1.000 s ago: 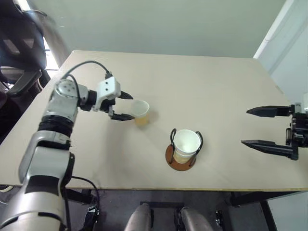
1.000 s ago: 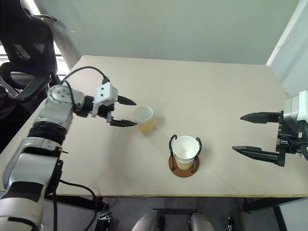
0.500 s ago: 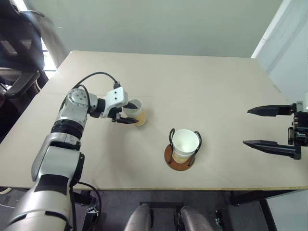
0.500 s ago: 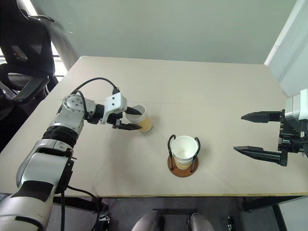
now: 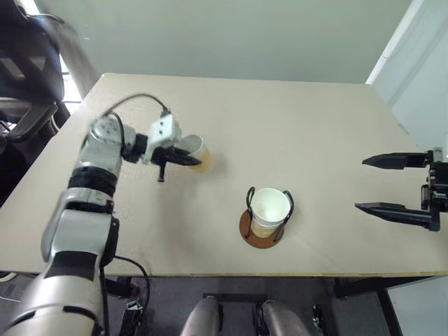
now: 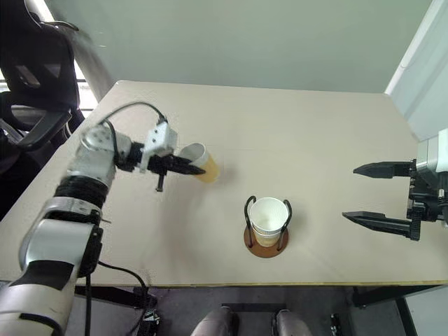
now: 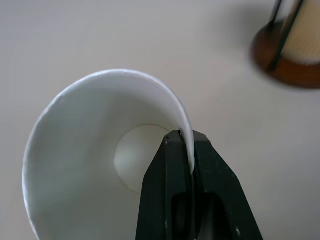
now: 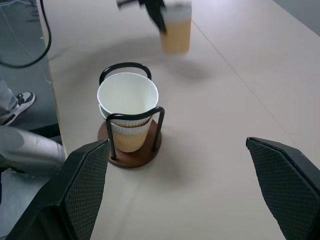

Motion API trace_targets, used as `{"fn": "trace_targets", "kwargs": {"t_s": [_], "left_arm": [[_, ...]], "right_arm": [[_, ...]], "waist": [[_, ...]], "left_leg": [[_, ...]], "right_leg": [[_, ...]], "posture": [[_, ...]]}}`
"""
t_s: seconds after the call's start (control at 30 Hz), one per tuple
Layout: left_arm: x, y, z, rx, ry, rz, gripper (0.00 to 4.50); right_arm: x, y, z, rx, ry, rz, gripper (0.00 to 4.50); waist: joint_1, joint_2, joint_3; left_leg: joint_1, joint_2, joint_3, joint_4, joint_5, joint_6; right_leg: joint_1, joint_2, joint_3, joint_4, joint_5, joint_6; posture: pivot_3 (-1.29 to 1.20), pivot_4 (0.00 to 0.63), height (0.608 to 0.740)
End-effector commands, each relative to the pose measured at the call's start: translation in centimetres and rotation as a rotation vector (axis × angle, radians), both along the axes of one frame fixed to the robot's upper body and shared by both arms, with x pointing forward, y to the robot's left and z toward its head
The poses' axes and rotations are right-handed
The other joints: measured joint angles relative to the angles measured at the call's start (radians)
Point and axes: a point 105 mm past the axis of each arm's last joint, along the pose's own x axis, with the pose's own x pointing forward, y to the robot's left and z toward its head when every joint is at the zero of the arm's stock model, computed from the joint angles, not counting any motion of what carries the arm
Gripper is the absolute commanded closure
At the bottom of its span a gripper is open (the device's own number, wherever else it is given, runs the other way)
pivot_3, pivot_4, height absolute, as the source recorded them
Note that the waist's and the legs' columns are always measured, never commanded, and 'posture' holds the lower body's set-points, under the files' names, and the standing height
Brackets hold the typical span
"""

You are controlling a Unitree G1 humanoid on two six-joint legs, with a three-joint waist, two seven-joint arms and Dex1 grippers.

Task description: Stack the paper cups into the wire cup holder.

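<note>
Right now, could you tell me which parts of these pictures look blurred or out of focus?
Right wrist view: the held cup and left gripper are smeared. Left wrist view: the holder is soft, the cup rim crisp. Eye views: sharp on the table.

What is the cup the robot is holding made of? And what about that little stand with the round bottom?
The held cup looks like thin paper: matte white inside, tan outside, with a rolled rim that the left gripper pinches. The wire cup holder seems to have thin black metal wire loops on a reddish-brown disc, maybe wood or plastic; its slight sheen leaves that open.
</note>
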Motion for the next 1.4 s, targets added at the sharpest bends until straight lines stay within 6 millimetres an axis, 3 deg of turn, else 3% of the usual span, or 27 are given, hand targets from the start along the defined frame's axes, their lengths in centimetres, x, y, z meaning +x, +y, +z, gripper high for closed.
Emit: {"fn": "trace_targets", "kwargs": {"t_s": [0.03, 0.1, 0.17, 0.3, 0.4, 0.5, 0.9, 1.2, 1.4], "left_arm": [[-2.8, -3.0, 5.6, -0.06, -0.051, -0.186, 4.47], [-6.0, -5.4, 8.9, -0.103, -0.049, -0.347, 4.47], [-8.8, -7.0, 10.1, -0.103, -0.006, -0.486, 4.47], [-11.7, -9.1, 8.4, 0.011, 0.048, -0.657, 4.47], [-12.5, -9.9, 6.8, 0.088, 0.079, -0.725, 4.47], [-12.2, -10.4, 5.1, 0.165, 0.071, -0.754, 4.47], [-10.3, -12.4, 4.5, 0.149, -0.015, -0.791, 4.47], [-11.0, -12.8, 3.7, 0.149, 0.014, -0.838, 4.47], [-10.0, -13.3, 2.7, 0.156, -0.015, -0.83, 4.47]], "right_arm": [[0.0, -0.1, 0.9, -0.03, -0.051, 0.005, 0.0], [0.0, 0.0, 0.9, -0.03, -0.053, 0.007, 0.0], [0.1, 0.0, 0.9, -0.031, -0.058, 0.007, 0.0], [0.1, 0.2, 0.8, -0.03, -0.065, 0.008, 0.0], [0.0, 0.2, 0.9, -0.03, -0.07, 0.006, 0.0], [-0.3, 0.2, 0.9, -0.03, -0.076, 0.003, 0.0], [-1.0, 0.4, 0.7, -0.027, -0.077, -0.023, 0.0], [-1.2, 0.5, 0.7, -0.027, -0.073, -0.037, 0.0], [-1.4, 0.6, 0.7, -0.025, -0.071, -0.044, 0.0]], "waist": [[-0.001, 0.0, 0.0], [-0.001, 0.0, 0.0], [-0.001, 0.0, 0.0], [-0.002, 0.007, -0.003], [-0.005, 0.007, -0.002], [-0.006, 0.008, -0.002], [-0.006, 0.008, -0.001], [-0.004, 0.008, -0.001], [-0.003, 0.008, -0.001]], "left_leg": [[0.0, 0.0, 0.0, 0.0, 0.0, 0.0], [0.0, 0.0, 0.001, 0.0, 0.0, 0.0], [-0.001, 0.0, 0.001, 0.0, 0.0, 0.0], [0.003, 0.0, 0.002, 0.0, -0.002, 0.002], [0.004, 0.0, 0.004, -0.001, -0.002, 0.002], [0.004, 0.001, 0.003, -0.001, -0.001, 0.001], [0.002, 0.001, 0.004, 0.001, -0.002, 0.002], [0.001, 0.001, 0.004, 0.001, -0.003, 0.003], [0.001, 0.001, 0.004, 0.001, -0.003, 0.003]], "right_leg": [[0.0, 0.0, 0.0, 0.0, 0.0, 0.0], [0.0, 0.0, 0.0, 0.0, 0.0, 0.0], [0.0, 0.0, 0.0, -0.001, 0.0, 0.0], [0.002, -0.001, 0.002, -0.001, 0.0, 0.001], [0.002, 0.0, 0.003, 0.001, -0.002, 0.0], [0.001, 0.0, 0.003, 0.002, -0.002, -0.001], [0.001, 0.0, 0.004, 0.001, -0.001, 0.0], [0.001, 0.0, 0.004, 0.0, -0.002, 0.002], [0.001, 0.0, 0.004, 0.0, -0.002, 0.002]], "posture": [[0.0, 0.15, 0.74], [0.0, 0.15, 0.74], [0.0, 0.15, 0.74], [0.0, 0.15, 0.74], [0.0, 0.15, 0.74], [0.0, 0.15, 0.74], [0.0, 0.15, 0.74], [0.0, 0.15, 0.74], [0.0, 0.15, 0.74]]}}
